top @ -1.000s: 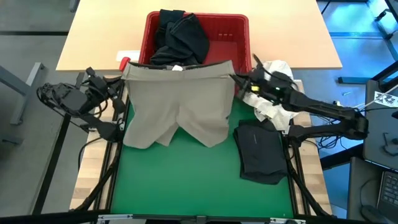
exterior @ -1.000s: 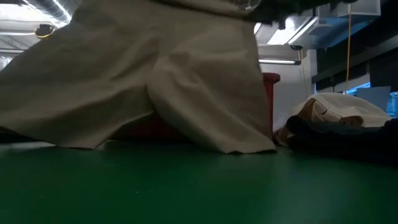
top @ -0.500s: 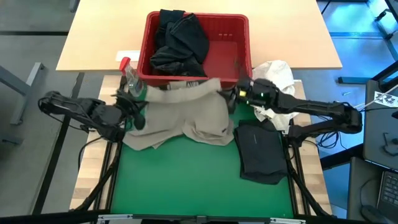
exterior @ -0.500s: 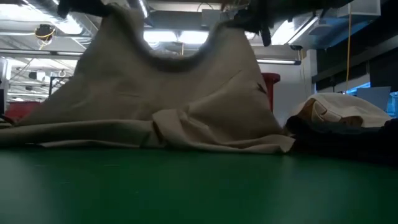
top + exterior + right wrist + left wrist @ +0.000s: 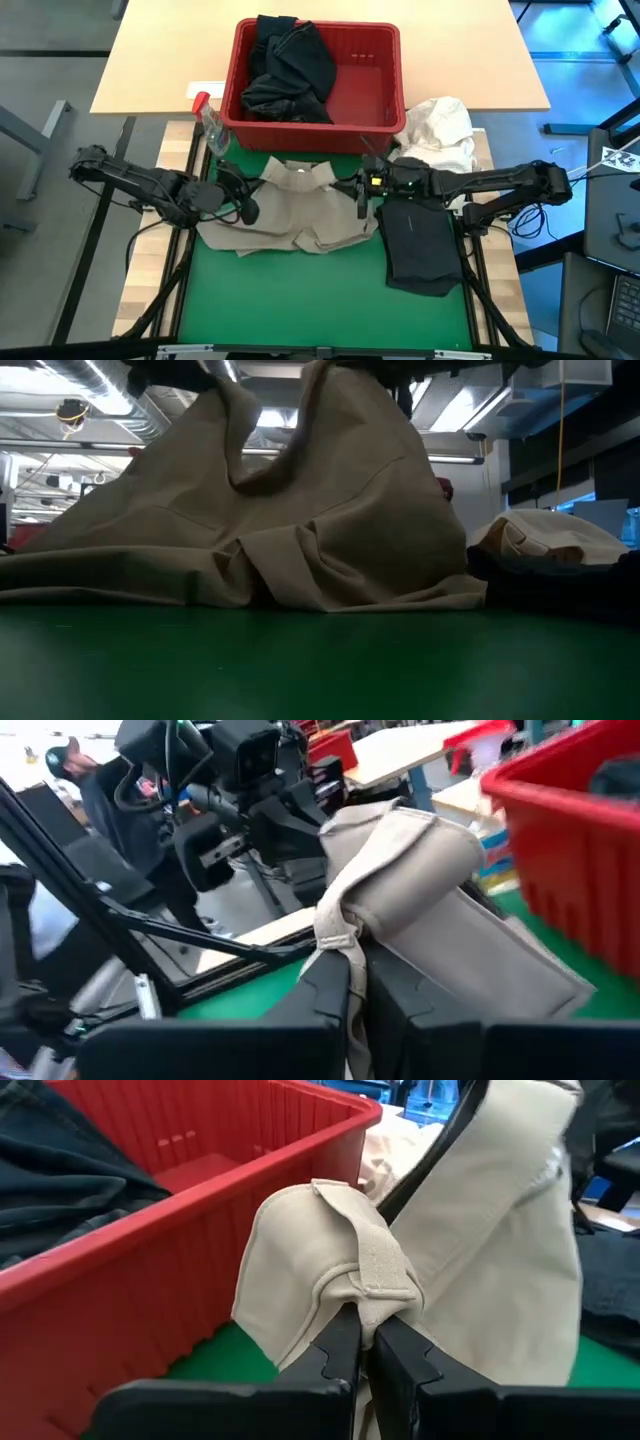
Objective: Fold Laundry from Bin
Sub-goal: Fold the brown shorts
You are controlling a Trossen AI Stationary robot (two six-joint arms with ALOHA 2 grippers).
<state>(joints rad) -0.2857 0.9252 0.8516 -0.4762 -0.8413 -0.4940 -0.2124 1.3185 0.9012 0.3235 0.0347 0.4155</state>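
Observation:
Khaki-beige shorts point(image 5: 300, 210) from the laundry are held up by the waistband between my two grippers, and the legs point(image 5: 250, 585) lie crumpled on the green mat. My left gripper point(image 5: 248, 205) is shut on the waist's left end, my right gripper point(image 5: 360, 190) on its right end. The waistband sags between them point(image 5: 262, 470). Behind stands the red bin point(image 5: 392, 100) with dark garments point(image 5: 290, 65) heaped at its left side. My left gripper pinches a bunched corner of the waistband point(image 5: 372, 1285) between its two fingers, coming nearly level from the table's left. The cloth folds over the fingertips in several layers and hangs down to the mat. My right gripper pinches the waistband's other corner point(image 5: 340, 930) between its two fingers, coming level from the table's right. The cloth drapes over the fingertips and slopes down to the mat, slack.
A folded black garment point(image 5: 420, 245) lies on the mat's right side, close under my right arm. A white cloth bundle point(image 5: 440, 130) sits right of the bin. A clear spray bottle with a red top point(image 5: 212, 130) stands at the bin's left. The near mat point(image 5: 300, 300) is bare.
Both grippers have come down and toward the table's near edge, drawing closer together and rolling. The shorts, spread wide and hanging a second ago, have sunk. Their legs now lie bunched on the mat, and the waistband droops between the grippers.

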